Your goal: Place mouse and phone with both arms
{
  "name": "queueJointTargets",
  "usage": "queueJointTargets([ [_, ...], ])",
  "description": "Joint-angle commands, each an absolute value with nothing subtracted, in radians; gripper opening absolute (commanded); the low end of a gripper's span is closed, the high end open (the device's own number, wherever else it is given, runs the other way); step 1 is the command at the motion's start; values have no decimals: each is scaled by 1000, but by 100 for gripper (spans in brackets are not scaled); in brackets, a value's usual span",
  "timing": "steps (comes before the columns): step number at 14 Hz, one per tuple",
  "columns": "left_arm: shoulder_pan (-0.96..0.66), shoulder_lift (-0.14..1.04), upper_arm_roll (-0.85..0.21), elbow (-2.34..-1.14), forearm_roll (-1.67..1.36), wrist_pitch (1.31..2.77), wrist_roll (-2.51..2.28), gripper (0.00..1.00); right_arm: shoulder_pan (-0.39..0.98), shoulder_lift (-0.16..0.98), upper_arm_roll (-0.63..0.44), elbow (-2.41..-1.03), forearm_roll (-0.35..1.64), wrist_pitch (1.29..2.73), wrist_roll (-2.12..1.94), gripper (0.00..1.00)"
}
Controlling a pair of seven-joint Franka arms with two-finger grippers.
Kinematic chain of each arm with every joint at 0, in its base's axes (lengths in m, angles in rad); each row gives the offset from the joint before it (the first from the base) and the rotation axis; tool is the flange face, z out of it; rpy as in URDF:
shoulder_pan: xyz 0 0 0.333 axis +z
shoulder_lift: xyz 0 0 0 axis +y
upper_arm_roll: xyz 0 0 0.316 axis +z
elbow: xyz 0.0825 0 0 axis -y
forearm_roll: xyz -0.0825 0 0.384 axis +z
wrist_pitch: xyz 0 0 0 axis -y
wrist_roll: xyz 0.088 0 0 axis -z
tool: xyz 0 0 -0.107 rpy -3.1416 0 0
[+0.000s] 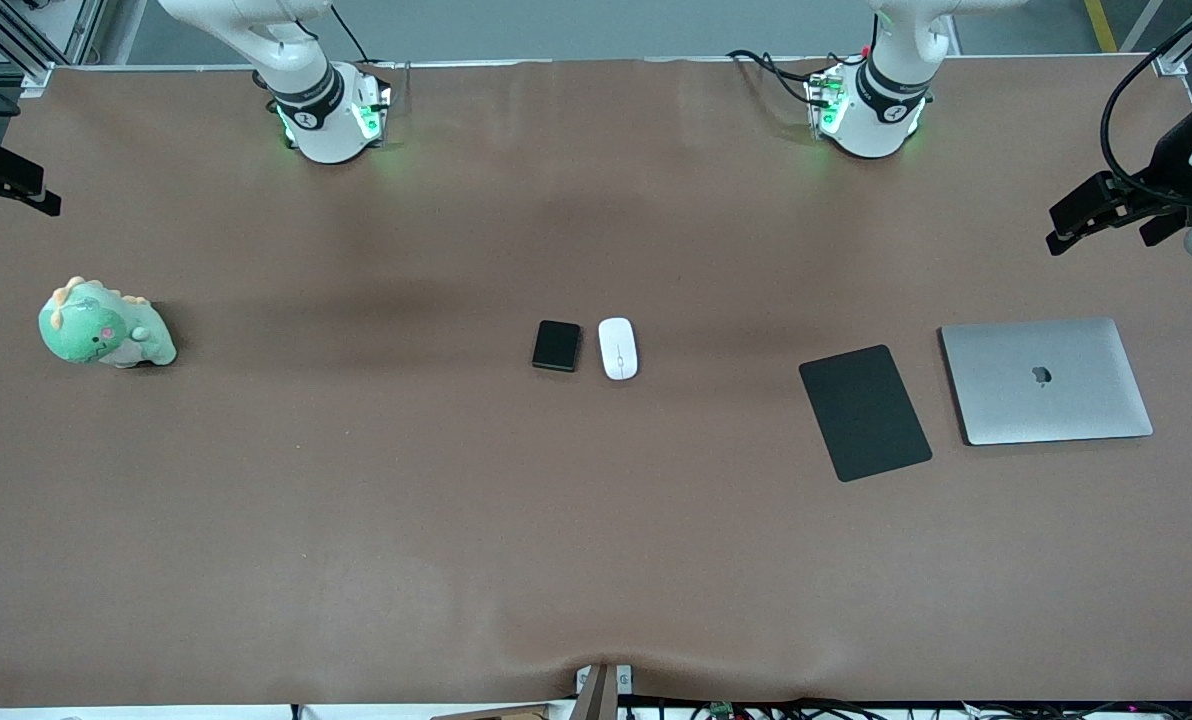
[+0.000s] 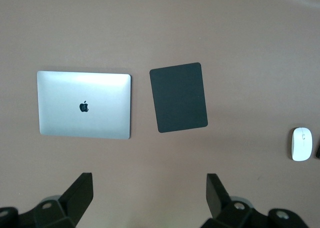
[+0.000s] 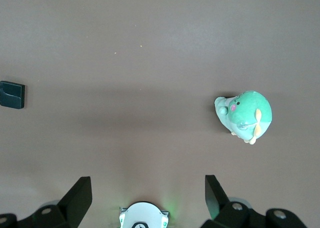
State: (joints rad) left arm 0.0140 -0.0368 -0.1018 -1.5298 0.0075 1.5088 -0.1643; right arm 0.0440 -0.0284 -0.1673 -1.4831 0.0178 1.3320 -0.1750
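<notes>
The white mouse (image 1: 617, 348) and the black phone (image 1: 556, 346) lie side by side at the middle of the table, the phone toward the right arm's end. My left gripper (image 2: 150, 176) is open and empty, high over the table near the left arm's end; it also shows in the front view (image 1: 1101, 235). The mouse (image 2: 302, 144) shows in its wrist view. My right gripper (image 3: 148, 178) is open and empty, high over the table near its own base (image 3: 144, 219). The phone (image 3: 12, 94) shows at the edge of its wrist view.
A black mouse pad (image 1: 864, 412) and a closed silver laptop (image 1: 1046, 380) lie toward the left arm's end. A green plush dinosaur (image 1: 104, 325) sits toward the right arm's end. The arm bases (image 1: 331, 110) (image 1: 871, 100) stand at the table's edge farthest from the front camera.
</notes>
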Motion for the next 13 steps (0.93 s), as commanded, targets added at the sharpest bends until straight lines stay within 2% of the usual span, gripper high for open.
queueJointTargets([
  [1, 14, -40, -112, -1500, 6, 1456, -169, 100, 23, -17, -158, -1460, 38, 1315, -169, 100],
  [13, 17, -52, -80, -1483, -6, 1414, -156, 100, 21, -15, -158, -1459, 38, 1307, -169, 100],
])
